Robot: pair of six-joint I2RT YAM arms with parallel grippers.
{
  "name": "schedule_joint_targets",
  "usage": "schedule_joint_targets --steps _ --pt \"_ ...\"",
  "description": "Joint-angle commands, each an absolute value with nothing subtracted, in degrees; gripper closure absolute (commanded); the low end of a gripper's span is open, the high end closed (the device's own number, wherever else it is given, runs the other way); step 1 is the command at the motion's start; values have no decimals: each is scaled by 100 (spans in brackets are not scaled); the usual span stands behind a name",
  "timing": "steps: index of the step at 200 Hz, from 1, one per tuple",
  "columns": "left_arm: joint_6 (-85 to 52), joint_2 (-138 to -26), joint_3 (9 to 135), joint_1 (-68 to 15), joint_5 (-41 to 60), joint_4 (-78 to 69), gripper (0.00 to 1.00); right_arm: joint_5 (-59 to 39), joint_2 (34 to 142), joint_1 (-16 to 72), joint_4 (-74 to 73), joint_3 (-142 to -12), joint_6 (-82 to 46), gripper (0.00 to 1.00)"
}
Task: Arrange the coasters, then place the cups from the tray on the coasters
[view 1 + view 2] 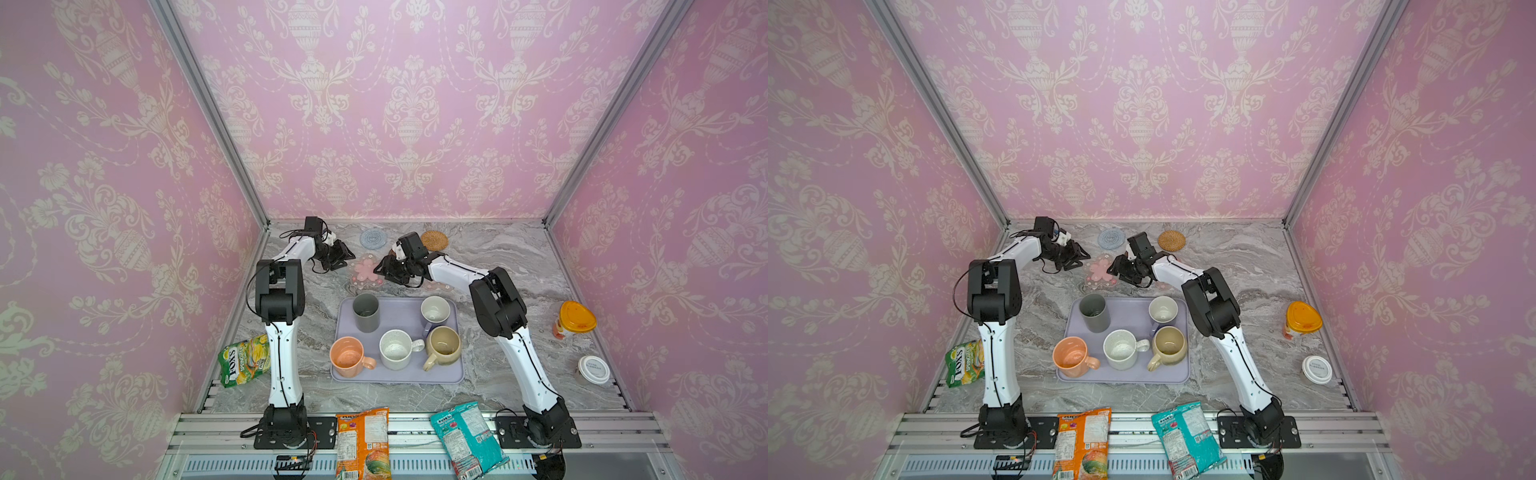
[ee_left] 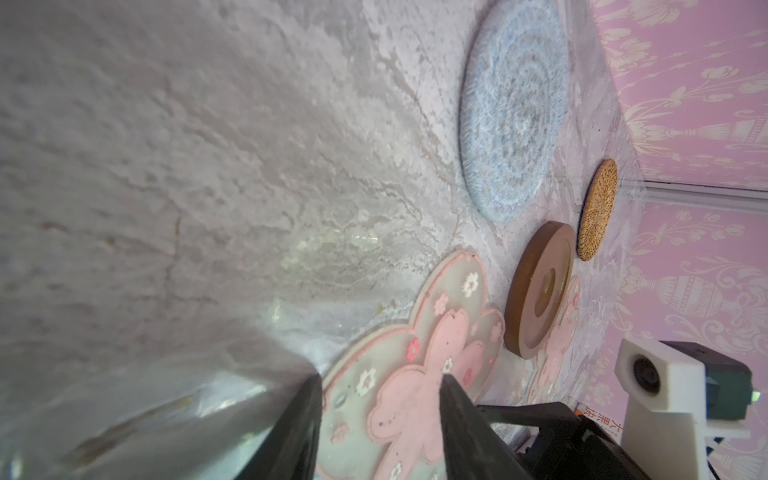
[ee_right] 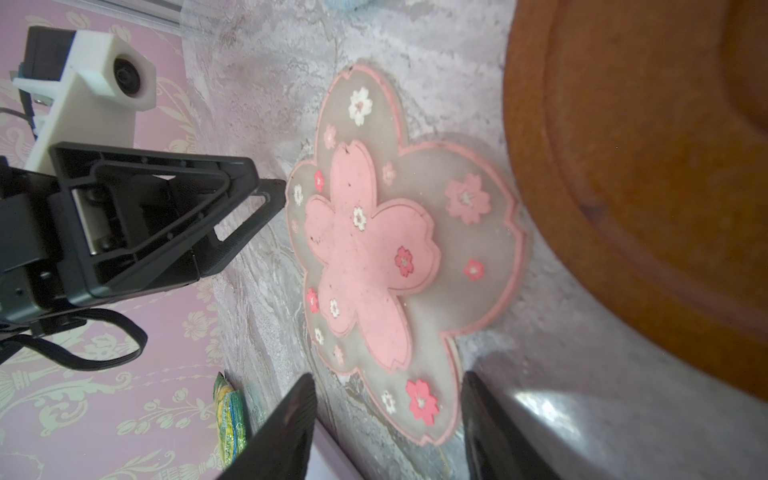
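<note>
fig. both arms reach forward, elbows raised, forearms angled inward and wrists rolled sideways. left gripper (image 1: 347, 255), jaws parted and empty, sits at 9 o'clock of the pink flower coaster (image 1: 365, 268). right gripper (image 1: 379, 269), likewise parted and empty, is at 3 o'clock. the coaster lies flat at 12 o'clock of the tray (image 1: 399, 376), which holds five cups (image 1: 397, 349).

Counted: five coasters (image 2: 513, 112), five cups (image 1: 397, 349), one tray (image 1: 399, 316), three snack packets (image 1: 363, 440), two lidded containers (image 1: 577, 316), two robot arms (image 1: 282, 357).
</note>
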State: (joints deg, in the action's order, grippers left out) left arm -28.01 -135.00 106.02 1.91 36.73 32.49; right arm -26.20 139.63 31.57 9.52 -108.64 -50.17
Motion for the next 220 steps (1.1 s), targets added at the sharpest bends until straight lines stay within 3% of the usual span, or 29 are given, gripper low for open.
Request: schedule_joint_targets --steps 1,130,220 --pt "-3039 -13710 10502 204 3485 3427 51 -2531 14281 3173 1083 -10988 -4950 43" --pt "-3027 -13624 10434 238 3442 3343 51 -2466 14354 3174 1307 -11202 -4860 42" --pt "-3113 -12208 9766 438 2971 3039 48 -2267 13327 2925 1327 -10671 -4305 41"
